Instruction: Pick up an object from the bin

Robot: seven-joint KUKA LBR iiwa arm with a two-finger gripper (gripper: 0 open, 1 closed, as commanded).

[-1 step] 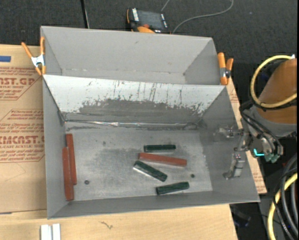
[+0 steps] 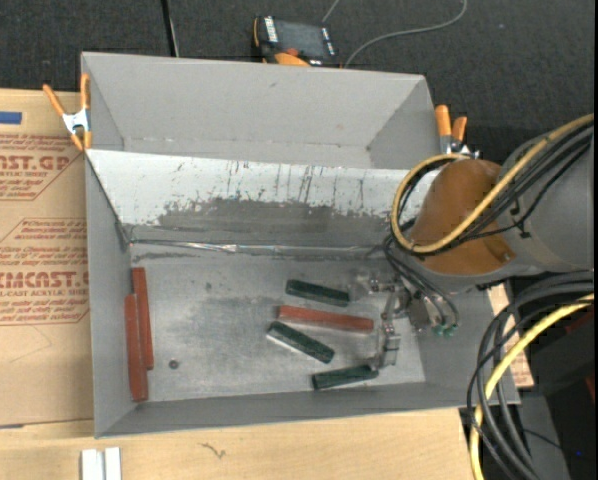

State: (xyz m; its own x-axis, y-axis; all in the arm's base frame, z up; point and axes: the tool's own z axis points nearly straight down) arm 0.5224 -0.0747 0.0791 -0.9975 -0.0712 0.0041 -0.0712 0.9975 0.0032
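My gripper (image 2: 384, 324) is low in the right part of the bin and looks open, one finger (image 2: 377, 289) farther back and the other (image 2: 388, 352) nearer the front. The right end of a flat red bar (image 2: 324, 318) lies between them. A dark green bar (image 2: 343, 376) lies just in front of the near finger, its right end touching or almost touching it. Another dark green bar (image 2: 317, 291) lies behind the red one, and a third (image 2: 301, 341) lies to the left in front of it.
Two long red bars lie along the bin's left wall. The arm with its orange cover and cables fills the right side above the bin's rim. The bin's sloping back wall rises behind the bars.
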